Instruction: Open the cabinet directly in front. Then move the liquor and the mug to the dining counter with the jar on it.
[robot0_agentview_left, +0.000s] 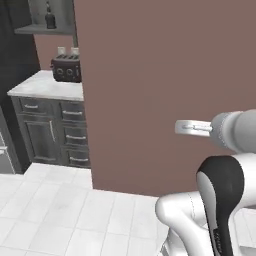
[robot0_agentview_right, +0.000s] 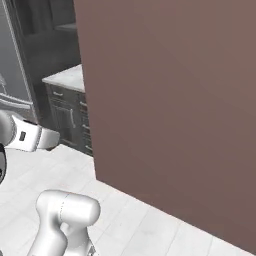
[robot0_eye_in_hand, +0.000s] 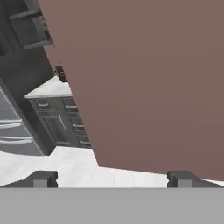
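The cabinet (robot0_agentview_left: 44, 30) hangs at the upper left with its inside shelf showing, and it also appears in the hand view (robot0_eye_in_hand: 27, 25). On that shelf stands the liquor (robot0_agentview_left: 50, 19), a small dark bottle. My gripper (robot0_agentview_left: 178, 127) hovers in mid-air in front of a big brown wall (robot0_agentview_left: 165, 75), far right of the cabinet and lower. Its white hand also shows at the left of the right base view (robot0_agentview_right: 52, 140). In the hand view the fingertips (robot0_eye_in_hand: 41, 179) stand wide apart; the gripper (robot0_eye_in_hand: 113, 179) is open and holds nothing. The mug, the dining counter and the jar are out of view.
A dark toaster (robot0_agentview_left: 66, 68) sits on a small marble counter (robot0_agentview_left: 45, 86) over grey base drawers (robot0_agentview_left: 75, 135). The brown wall (robot0_agentview_right: 170, 110) juts out close ahead. A steel appliance (robot0_eye_in_hand: 13, 131) stands left of the counter. White tiled floor (robot0_agentview_left: 60, 210) lies below.
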